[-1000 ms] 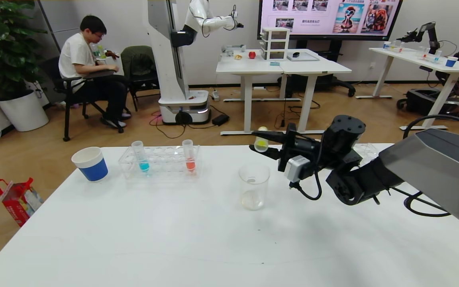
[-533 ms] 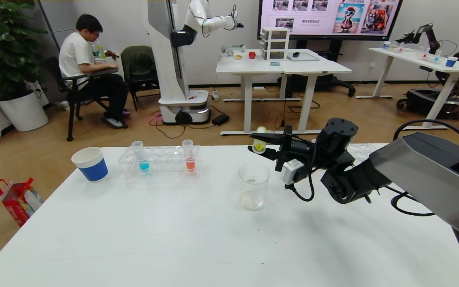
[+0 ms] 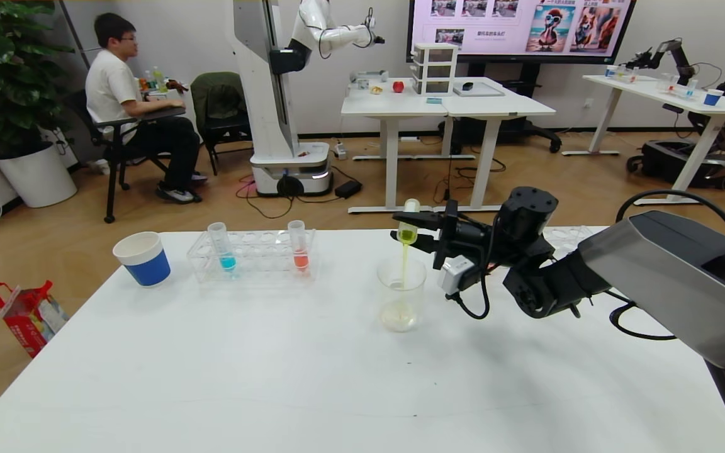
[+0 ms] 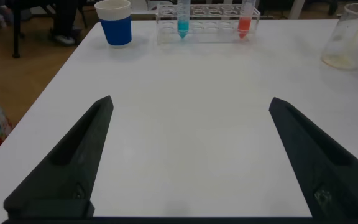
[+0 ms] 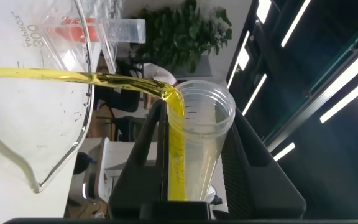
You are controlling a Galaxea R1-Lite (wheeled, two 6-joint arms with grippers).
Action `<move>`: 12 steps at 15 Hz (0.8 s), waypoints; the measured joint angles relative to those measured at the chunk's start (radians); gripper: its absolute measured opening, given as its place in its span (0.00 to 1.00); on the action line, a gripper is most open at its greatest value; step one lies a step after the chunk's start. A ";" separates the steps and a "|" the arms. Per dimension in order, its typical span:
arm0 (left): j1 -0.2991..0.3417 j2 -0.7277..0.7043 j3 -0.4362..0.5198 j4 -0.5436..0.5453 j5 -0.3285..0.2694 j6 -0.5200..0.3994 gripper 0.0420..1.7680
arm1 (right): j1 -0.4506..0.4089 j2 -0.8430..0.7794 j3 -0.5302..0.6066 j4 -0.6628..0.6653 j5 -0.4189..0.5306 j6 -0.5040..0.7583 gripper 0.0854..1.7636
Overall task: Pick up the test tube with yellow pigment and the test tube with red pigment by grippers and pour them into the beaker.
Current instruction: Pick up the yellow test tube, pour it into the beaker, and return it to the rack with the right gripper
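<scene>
The yellow tube [image 3: 408,228] is gripped in the right gripper [image 3: 414,231], tipped with its mouth pointing down at 6 o'clock, over the beaker [image 3: 401,293]. A thin yellow stream [image 3: 404,264] is seen falling into the beaker. The red tube [image 3: 298,246] is stood upright in the rack [image 3: 253,257] at 9 o'clock of the beaker, well apart. Open table [image 3: 312,377] is left before the beaker. The left gripper [image 4: 191,155] is held open low over the table; its arm is cut off.

yellow-green stream [image 3: 404,267], clear beaker [image 3: 401,294], red-orange tube [image 3: 299,246], blue cup [image 3: 143,258]
</scene>
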 joint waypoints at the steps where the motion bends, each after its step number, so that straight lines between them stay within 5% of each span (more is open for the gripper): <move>1: 0.000 0.000 0.000 0.000 0.000 0.000 0.99 | -0.001 0.001 -0.004 0.000 0.000 -0.002 0.25; 12: 0.000 0.000 0.000 0.000 0.000 0.000 0.99 | 0.002 0.003 -0.014 0.007 0.035 -0.101 0.25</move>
